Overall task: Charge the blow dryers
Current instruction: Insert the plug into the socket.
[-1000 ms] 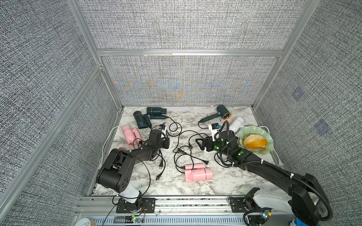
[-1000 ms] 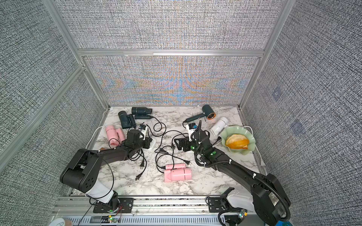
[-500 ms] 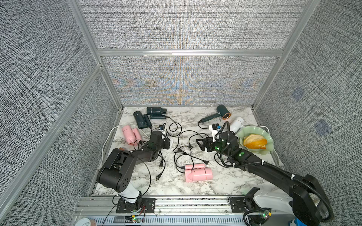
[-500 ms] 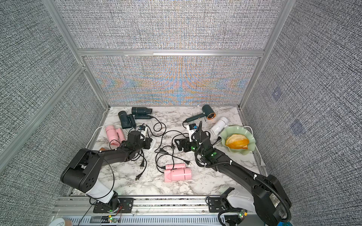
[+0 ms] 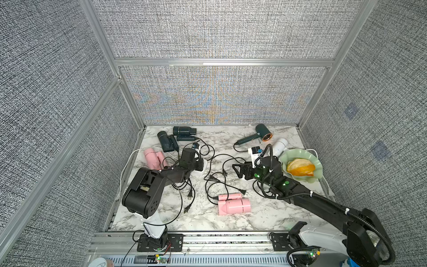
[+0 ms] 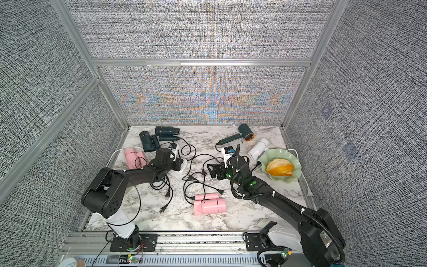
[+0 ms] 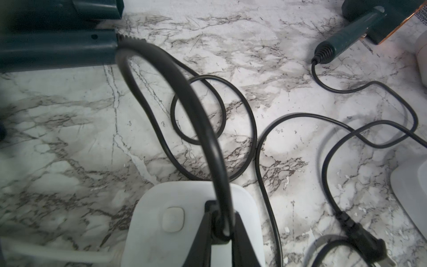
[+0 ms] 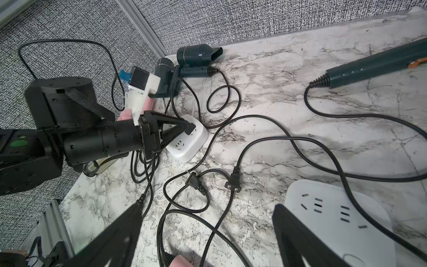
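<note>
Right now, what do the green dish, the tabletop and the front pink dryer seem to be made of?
Green dish: probably glazed ceramic or glass, glossy-looking, pale wavy rim.
Tabletop: marble-look, white with grey veins; real stone or printed laminate, can't tell.
Front pink dryer: moulded plastic, smooth satin finish, visible seams between sections.

2 high top views share the whole table (image 5: 231,136); 2 wrist views hug its surface.
</note>
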Controlling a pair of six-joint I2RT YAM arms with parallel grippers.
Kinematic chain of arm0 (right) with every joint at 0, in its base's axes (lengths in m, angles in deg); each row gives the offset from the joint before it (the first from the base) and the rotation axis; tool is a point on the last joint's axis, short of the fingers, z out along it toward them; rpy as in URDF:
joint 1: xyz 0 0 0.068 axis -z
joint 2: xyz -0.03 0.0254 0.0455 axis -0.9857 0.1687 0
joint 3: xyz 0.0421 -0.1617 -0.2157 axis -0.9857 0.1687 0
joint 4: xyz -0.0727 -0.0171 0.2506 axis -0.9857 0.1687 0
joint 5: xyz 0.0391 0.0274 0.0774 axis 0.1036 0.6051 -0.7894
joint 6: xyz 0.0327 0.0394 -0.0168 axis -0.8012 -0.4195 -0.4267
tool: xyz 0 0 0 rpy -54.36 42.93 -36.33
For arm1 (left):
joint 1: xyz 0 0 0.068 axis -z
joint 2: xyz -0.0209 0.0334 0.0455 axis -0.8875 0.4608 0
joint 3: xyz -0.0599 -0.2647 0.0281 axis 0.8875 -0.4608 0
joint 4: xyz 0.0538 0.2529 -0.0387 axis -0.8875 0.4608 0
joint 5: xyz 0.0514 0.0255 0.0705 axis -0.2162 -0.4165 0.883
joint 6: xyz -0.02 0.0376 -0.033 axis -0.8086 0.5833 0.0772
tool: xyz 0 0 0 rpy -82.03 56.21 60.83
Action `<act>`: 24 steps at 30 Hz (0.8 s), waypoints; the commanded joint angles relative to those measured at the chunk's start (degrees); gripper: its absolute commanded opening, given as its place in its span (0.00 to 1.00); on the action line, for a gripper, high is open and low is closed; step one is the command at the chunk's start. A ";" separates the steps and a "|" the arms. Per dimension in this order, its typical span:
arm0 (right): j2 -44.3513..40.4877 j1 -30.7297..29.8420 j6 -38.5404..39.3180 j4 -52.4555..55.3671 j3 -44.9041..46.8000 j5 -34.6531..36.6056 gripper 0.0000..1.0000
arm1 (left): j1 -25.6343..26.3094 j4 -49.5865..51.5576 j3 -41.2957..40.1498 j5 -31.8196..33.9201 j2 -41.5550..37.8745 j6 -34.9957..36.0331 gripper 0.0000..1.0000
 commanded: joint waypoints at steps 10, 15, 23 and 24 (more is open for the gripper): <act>-1.11 -0.10 1.16 1.19 -0.41 1.59 0.91 | 0.03 5.99 2.95 -1.82 3.94 3.35 0.04; -1.11 -0.07 1.12 0.50 0.15 1.41 0.91 | 0.03 6.74 2.45 -3.13 4.10 3.40 0.05; -0.82 -0.09 0.95 1.19 0.10 1.80 0.91 | -0.02 10.15 5.01 -2.71 1.79 4.79 0.13; -1.06 -0.04 0.83 1.06 0.36 1.85 0.91 | -0.04 10.19 5.30 -2.79 1.46 4.70 0.15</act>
